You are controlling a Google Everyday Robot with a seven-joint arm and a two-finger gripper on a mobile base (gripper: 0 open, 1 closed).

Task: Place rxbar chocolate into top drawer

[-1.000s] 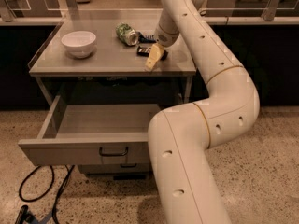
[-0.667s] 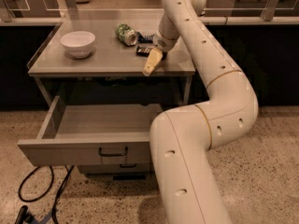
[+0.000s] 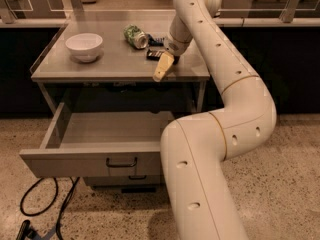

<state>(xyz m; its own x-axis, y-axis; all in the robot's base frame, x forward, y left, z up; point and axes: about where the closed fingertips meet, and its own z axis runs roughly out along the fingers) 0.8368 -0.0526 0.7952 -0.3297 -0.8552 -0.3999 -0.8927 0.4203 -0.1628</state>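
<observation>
The rxbar chocolate (image 3: pixel 153 55) is a small dark bar lying flat on the grey table top, right of centre. My gripper (image 3: pixel 163 67) hangs over the table's front edge, over the bar, with one finger in front of its middle, pointing down and to the left. The finger hides the middle of the bar. The top drawer (image 3: pixel 95 158) is pulled out below the table. It is wide and grey, with a dark bar handle (image 3: pixel 121 162), and nothing shows inside it.
A white bowl (image 3: pixel 84 46) stands at the table's left. A green can (image 3: pixel 134 35) lies on its side at the back, with a dark bluish flat bar (image 3: pixel 157 39) next to it. A lower drawer handle (image 3: pixel 133 177) shows beneath. Black cables (image 3: pixel 42 209) lie on the floor.
My gripper has moved a little toward the table's front edge and slightly left. The dark bar, can and bowl have not moved. The drawer stays open.
</observation>
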